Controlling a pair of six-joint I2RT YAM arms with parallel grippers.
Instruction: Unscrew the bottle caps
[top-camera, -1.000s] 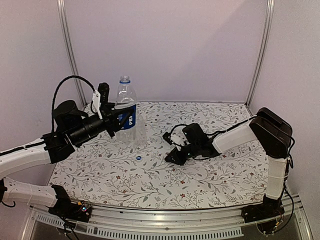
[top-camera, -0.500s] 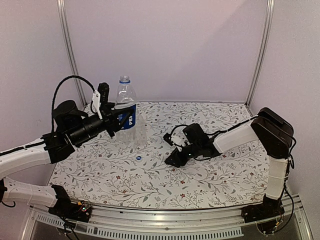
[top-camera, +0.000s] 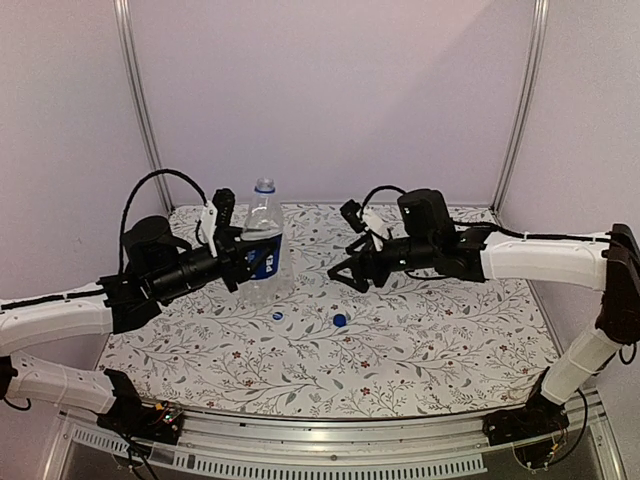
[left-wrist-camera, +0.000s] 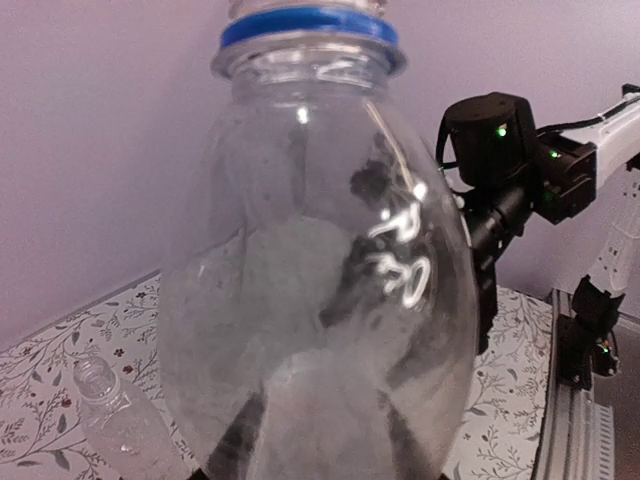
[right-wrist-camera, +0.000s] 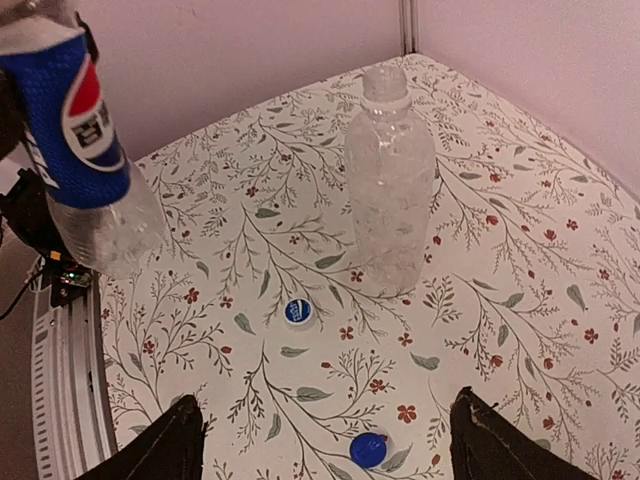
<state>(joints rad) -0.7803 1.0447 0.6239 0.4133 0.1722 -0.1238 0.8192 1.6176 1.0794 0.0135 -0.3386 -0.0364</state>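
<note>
My left gripper (top-camera: 240, 258) is shut on the labelled bottle (top-camera: 263, 240), holding it slightly tilted over the left of the table. Its blue label (right-wrist-camera: 75, 130) shows in the right wrist view. A blue ring (left-wrist-camera: 305, 25) circles its neck and the mouth above is bare. The plain bottle (right-wrist-camera: 390, 200) stands uncapped near the back, also low in the left wrist view (left-wrist-camera: 115, 420). Two blue bottle caps lie on the mat: one (top-camera: 279, 314) (right-wrist-camera: 298, 311) near the bottles, the other (top-camera: 340, 320) (right-wrist-camera: 368, 449) below my right gripper (top-camera: 350, 272), which hangs open and empty (right-wrist-camera: 325, 405).
The flower-patterned mat (top-camera: 430, 340) covers the table. White walls and metal posts (top-camera: 520, 110) close in the back and sides. The front rail (right-wrist-camera: 60, 330) runs along the near edge.
My right gripper rose from the mat and opened, leaving a blue cap on the mat. The left arm shifted the labelled bottle slightly right.
</note>
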